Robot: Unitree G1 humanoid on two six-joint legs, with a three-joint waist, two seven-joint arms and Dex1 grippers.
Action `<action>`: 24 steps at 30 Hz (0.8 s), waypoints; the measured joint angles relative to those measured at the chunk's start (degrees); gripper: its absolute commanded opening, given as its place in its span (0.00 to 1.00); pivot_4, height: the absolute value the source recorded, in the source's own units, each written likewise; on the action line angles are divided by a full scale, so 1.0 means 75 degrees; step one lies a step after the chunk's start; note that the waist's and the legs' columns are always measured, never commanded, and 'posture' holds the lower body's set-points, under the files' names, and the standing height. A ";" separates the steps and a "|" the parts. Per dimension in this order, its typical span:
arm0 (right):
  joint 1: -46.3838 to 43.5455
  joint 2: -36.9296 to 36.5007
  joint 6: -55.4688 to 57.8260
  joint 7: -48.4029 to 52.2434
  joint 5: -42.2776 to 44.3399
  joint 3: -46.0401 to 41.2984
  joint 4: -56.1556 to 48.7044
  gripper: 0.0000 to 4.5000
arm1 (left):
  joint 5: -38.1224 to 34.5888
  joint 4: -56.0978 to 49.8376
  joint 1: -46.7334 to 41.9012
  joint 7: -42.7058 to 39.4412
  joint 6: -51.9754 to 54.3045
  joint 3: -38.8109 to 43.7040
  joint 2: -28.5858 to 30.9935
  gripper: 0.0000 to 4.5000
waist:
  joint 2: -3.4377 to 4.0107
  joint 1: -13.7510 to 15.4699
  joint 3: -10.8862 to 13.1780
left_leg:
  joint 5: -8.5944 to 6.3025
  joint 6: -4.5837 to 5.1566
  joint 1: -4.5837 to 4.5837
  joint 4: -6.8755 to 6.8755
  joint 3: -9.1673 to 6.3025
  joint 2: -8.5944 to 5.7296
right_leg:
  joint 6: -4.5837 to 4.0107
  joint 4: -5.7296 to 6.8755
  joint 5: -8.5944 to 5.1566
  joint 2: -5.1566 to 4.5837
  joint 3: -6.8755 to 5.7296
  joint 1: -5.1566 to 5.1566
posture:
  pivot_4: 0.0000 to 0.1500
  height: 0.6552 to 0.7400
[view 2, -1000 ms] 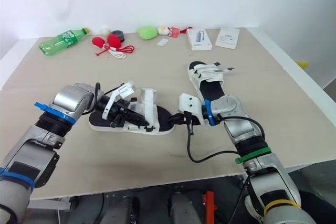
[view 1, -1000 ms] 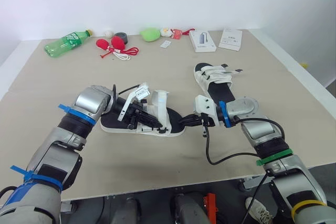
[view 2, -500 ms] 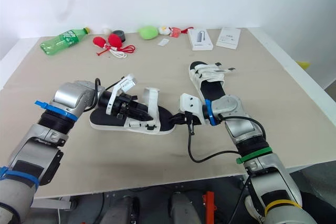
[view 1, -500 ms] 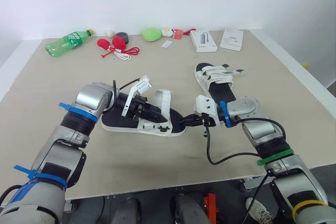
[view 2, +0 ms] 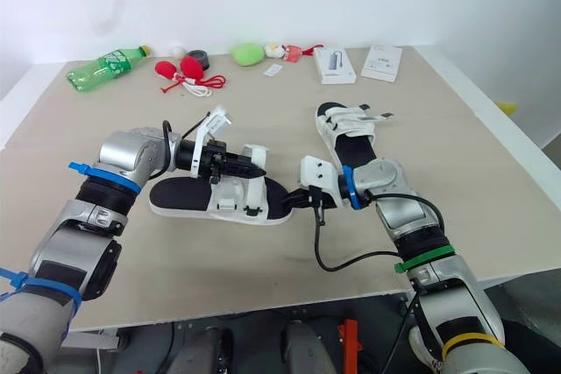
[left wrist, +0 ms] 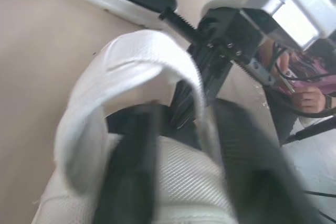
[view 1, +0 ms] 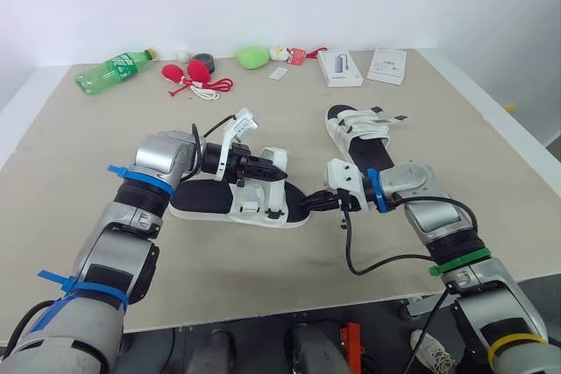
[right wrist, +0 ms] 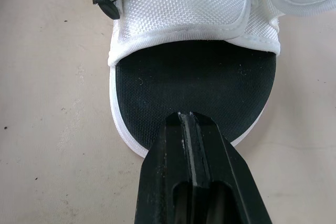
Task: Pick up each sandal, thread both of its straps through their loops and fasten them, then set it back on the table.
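Looking through the left eye view, we saw the near sandal (view 1: 206, 201) lying at the centre of the frame on the table (view 1: 263, 111). The left gripper (view 1: 266, 170) was closing on its raised white strap (view 1: 275, 157), and the second sandal (view 1: 358, 133) lay right of centre. In the left wrist view, that strap sat between the black fingers (left wrist: 128, 182). In the right wrist view, the right gripper (right wrist: 186, 115) was clenched with nothing between its fingers, its tip at the toe of the near sandal's black footbed.
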 measured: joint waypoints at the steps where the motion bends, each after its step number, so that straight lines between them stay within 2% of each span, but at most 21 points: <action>1: -0.0004 0.0000 -0.0003 0.0003 0.0000 0.0004 0.0003 0.00 | 0.0000 -0.0126 0.0039 -0.0069 0.0005 -0.0042 0.0040 0.02 | 0.0000 -0.0001 0.0000 | 0.0000 0.0000 0.0000 -0.0001 0.0000 0.0000 | 0.0000 0.0000 0.0000 0.0000 0.0001 0.0000 | 1.00 1.00; 8: -0.0033 0.0000 -0.0032 0.0011 -0.0001 0.0019 0.0047 0.00 | 0.0031 -0.0834 0.0649 -0.0409 0.0006 -0.0387 0.0397 0.02 | 0.0000 0.0000 0.0000 | 0.0000 0.0000 0.0001 -0.0001 -0.0001 0.0002 | -0.0002 0.0000 -0.0001 0.0000 0.0001 0.0000 | 1.00 1.00; 24: -0.0054 0.0010 -0.0095 0.0009 0.0000 0.0024 0.0111 0.00 | -0.0135 -0.2254 0.1232 -0.0474 0.0470 -0.0623 0.0796 0.02 | 0.0000 -0.0002 0.0000 | 0.0000 0.0000 0.0004 0.0000 -0.0001 0.0006 | -0.0003 0.0001 -0.0001 0.0002 0.0001 0.0001 | 1.00 1.00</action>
